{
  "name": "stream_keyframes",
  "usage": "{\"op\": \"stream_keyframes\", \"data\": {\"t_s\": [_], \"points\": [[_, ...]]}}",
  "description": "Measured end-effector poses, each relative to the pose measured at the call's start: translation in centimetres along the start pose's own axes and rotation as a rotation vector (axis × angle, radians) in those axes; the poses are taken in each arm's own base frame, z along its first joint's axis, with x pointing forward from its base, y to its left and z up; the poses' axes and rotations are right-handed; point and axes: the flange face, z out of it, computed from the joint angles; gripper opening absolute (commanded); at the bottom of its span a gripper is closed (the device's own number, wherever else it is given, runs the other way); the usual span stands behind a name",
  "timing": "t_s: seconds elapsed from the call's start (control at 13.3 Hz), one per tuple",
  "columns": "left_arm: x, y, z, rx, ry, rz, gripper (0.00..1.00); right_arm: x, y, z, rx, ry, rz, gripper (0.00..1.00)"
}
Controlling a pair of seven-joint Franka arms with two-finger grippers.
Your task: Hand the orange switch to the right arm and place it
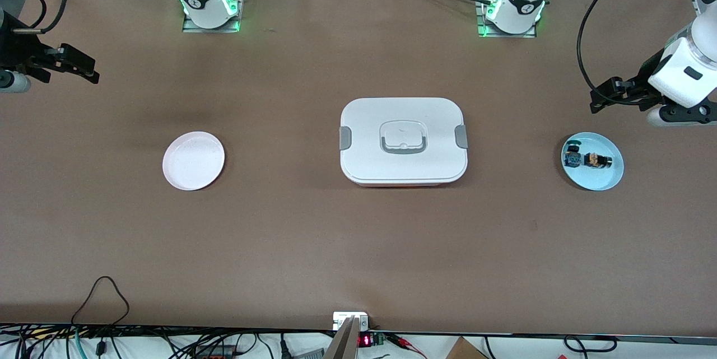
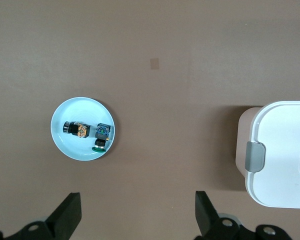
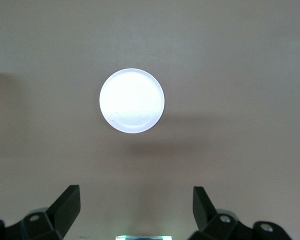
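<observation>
Orange switch point(image 1: 597, 161) lies in the glossy round blue plate point(image 1: 608, 180), right of frame; left gripper point(image 1: 604, 96) hovers above it, right gripper point(image 1: 78, 65) upper left, both spread open, empty.

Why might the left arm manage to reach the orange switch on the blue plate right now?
Probably yes: the left gripper is open, high above the blue plate, and nothing covers the orange switch.

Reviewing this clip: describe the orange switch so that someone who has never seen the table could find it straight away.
Start at the white lidded box mid-table, then go toward the left arm's end to the light blue plate. Two small switches lie in it side by side. The orange switch is the one toward the table's end, dark-bodied with orange on it; its neighbour, the blue-green switch, has a green cap.
</observation>
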Motion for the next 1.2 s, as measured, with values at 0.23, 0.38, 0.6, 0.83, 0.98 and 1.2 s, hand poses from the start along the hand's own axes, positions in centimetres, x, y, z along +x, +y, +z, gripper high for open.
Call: {"op": "stream_keyframes", "data": {"t_s": [0.23,0.38,0.6,0.83,0.98,1.2], "points": [[0.00,0.00,0.00,0.000,0.000,0.000,1.00,0.02,0.00,-0.02,0.000,0.002,0.000,1.00],[-0.01,0.00,0.01,0.000,-0.001,0.000,1.00,0.03,0.00,-0.02,0.000,0.002,0.000,1.00],[-0.08,-0.01,0.04,0.001,-0.007,0.000,1.00,0.03,0.00,-0.02,0.000,0.002,0.000,1.00],[-0.09,-0.04,0.00,0.001,-0.008,0.000,1.00,0.04,0.00,0.00,0.000,0.002,0.000,1.00],[-0.13,-0.04,0.00,0.001,-0.011,-0.001,1.00,0.05,-0.01,0.00,0.000,0.002,0.000,1.00],[-0.14,-0.05,0.00,0.001,-0.012,-0.001,1.00,0.08,-0.01,-0.03,0.000,0.006,0.000,1.00]]}}
